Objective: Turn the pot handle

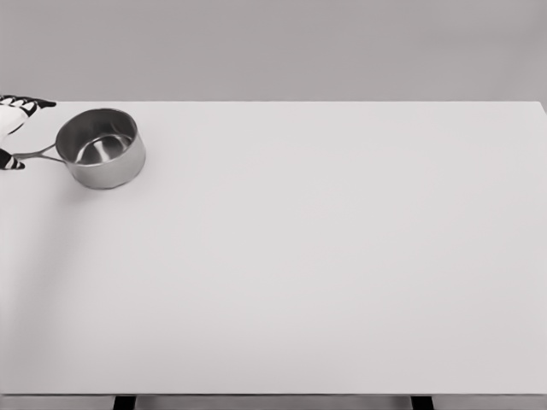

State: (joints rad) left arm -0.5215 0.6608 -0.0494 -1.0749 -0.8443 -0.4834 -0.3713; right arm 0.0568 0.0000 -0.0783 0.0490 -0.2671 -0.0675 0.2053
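A steel pot [101, 147] is sitting upright on the white table [325, 256], near the table's far left corner, its thin handle [36, 155] pointing left toward the table edge. The left hand [14, 128] is showing only partly at the picture's left edge, with black-tipped fingers [34, 105] spread above the handle and another fingertip touching the handle's end; whether it is gripping cannot be told.

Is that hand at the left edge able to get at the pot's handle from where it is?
Probably yes. The left hand is already at the tip of the handle, with one fingertip right by its end and nothing between them. Most of the hand is cut off by the picture's edge, so its grip is unclear.
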